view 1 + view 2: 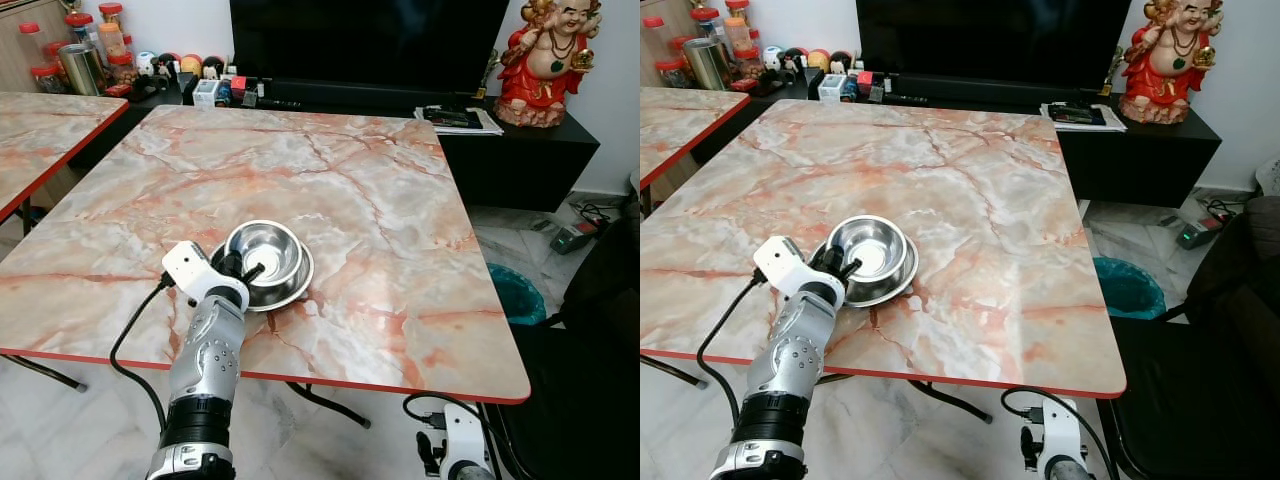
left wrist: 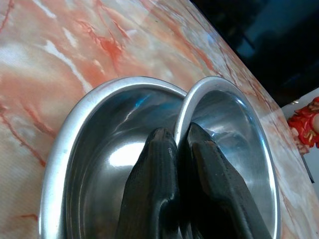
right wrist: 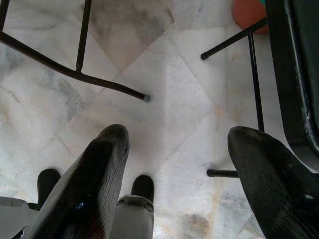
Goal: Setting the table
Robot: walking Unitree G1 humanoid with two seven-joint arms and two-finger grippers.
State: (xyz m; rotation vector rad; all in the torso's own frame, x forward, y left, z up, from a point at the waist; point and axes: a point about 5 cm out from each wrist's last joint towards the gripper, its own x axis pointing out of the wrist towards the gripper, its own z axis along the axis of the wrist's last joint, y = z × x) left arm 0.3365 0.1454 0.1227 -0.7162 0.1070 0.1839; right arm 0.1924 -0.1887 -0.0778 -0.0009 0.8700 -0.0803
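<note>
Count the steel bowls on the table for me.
2: a smaller bowl sits inside the larger bowl near the table's front edge; left gripper pinches its rim.

Two nested bowls [image 1: 268, 262] sit on the desk [image 1: 380, 200] near its front edge, left of the middle — the upper bowl [image 2: 234, 144] tilted inside the lower bowl [image 2: 94, 144]. Beyond the desk's far edge stands a cabinet [image 1: 520, 150], a statue [image 1: 545, 60] on its right end.
</note>
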